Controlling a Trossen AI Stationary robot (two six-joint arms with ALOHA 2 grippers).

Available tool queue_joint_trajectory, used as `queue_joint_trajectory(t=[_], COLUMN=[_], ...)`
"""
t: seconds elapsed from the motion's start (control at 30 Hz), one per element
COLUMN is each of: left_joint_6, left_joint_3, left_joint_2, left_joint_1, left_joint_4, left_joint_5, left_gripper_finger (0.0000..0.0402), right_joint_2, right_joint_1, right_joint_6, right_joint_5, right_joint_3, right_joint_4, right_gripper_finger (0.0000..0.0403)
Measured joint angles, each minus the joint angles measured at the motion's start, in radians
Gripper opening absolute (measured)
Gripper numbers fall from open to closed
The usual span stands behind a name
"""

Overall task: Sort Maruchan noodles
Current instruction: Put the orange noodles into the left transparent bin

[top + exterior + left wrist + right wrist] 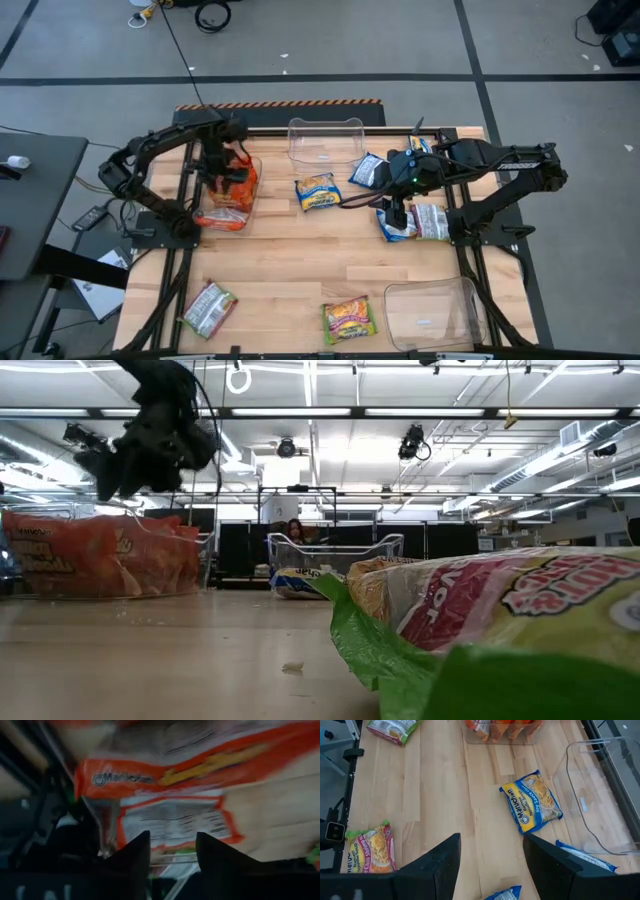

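The left pincer (228,172) hangs over the clear tray (247,205) on the worktop's (300,260) left side, its fingers (134,852) spread with nothing between them, directly above the orange-red packets (230,195) piled in that tray. The right pincer (397,212) hovers, spread and empty, over the silver-white packets (420,222) at right. A blue-and-yellow packet (318,191) lies mid-worktop; yellow-green ones (348,320) lie near the front edge.
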Motion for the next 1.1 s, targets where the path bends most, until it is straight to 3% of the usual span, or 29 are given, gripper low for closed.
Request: queue_joint_trajectory(t=[0.13, 0.23, 0.4, 0.63, 0.77, 0.93, 1.1], left_joint_6=[-0.054, -0.193, -0.454, -0.52, -0.233, 0.15, 0.521], left_joint_3=[0.101, 0.116, 0.026, -0.107, -0.129, -0.129, -0.157], left_joint_2=[-0.051, -0.106, -0.163, -0.176, -0.176, -0.176, -0.176], left_joint_1=[-0.074, -0.159, -0.318, -0.383, -0.424, -0.485, -0.552], left_joint_4=[-0.002, -0.005, -0.006, 0.03, 0.046, 0.063, 0.195], left_joint_5=[-0.029, -0.036, -0.094, -0.117, -0.147, -0.28, -0.208], left_gripper_finger=[0.0174, 0.0169, 0.017, 0.0218, 0.0249, 0.0252, 0.0237], right_joint_2=[0.0, 0.0, 0.0, 0.0, 0.0, 0.0, 0.0], right_joint_1=[-0.002, -0.002, -0.002, 0.007, 0.006, 0.006, 0.006], right_joint_6=[-0.02, -0.025, -0.026, -0.027, -0.027, -0.027, 0.007], right_joint_5=[0.0, 0.0, 0.0, -0.002, -0.004, -0.007, -0.005], right_joint_3=[0.0, 0.0, 0.0, 0.0, 0.0, 0.0, 0.0], right_joint_4=[0.0, 0.0, -0.001, -0.028, -0.043, -0.055, -0.052], right_gripper_finger=[0.022, 0.022, 0.022, 0.022, 0.022, 0.022, 0.022])
